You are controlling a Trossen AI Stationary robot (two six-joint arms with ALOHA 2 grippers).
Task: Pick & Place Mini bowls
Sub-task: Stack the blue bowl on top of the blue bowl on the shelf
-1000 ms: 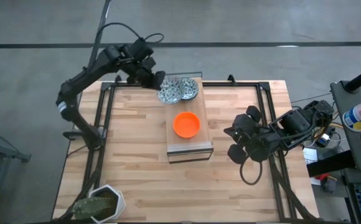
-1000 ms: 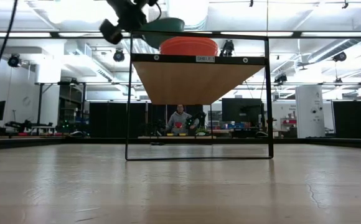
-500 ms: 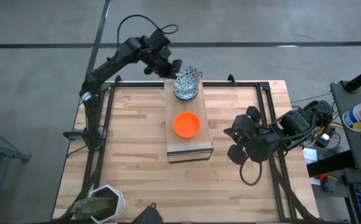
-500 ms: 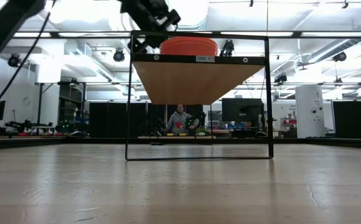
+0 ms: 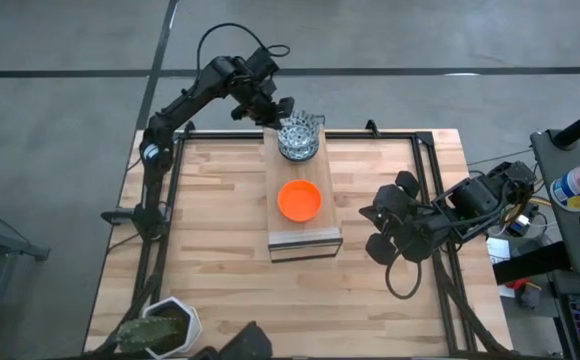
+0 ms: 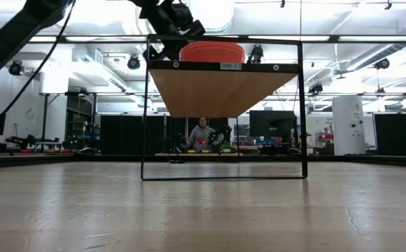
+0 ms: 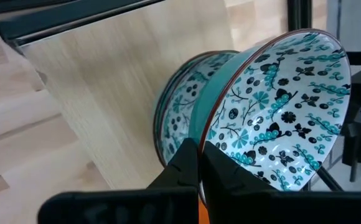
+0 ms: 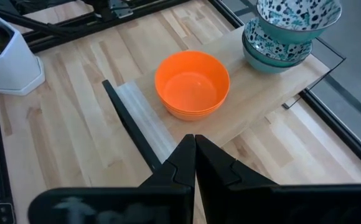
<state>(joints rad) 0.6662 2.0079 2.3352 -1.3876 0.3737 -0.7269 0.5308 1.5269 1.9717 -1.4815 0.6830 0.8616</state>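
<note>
A raised wooden shelf (image 5: pixel 305 235) on a black frame stands on the table. On its middle sit orange mini bowls (image 5: pixel 299 200), stacked. At its far end stand two blue-patterned mini bowls, stacked. My left gripper (image 5: pixel 278 112) is shut on another patterned bowl (image 7: pixel 280 106), tilted right over the ones standing there; whether it touches them, I cannot tell. My right gripper (image 5: pixel 367 213) is shut and hangs right of the shelf with nothing in it. My left gripper pinches the patterned bowl's rim (image 7: pixel 203 134) on the side nearest the wrist, one finger (image 7: pixel 230 177) inside the bowl and the other on its teal outer wall. The fingers slant down from the table's far left. The bowl is tilted, with its base over the lower bowls.
A white angular pot with a green plant (image 5: pixel 165 325) stands at the table's near left corner. The shelf's black frame posts (image 6: pixel 145 105) rise from the table. The wooden table (image 5: pixel 220 260) lies bare left and right of the shelf. A person (image 6: pixel 201 133) sits far behind.
My left gripper has carried the patterned bowl toward the table's right edge, from beside the standing patterned bowls to right over them, sinking a little. Most of the move came early; it has nearly stopped. The right arm has kept still.
</note>
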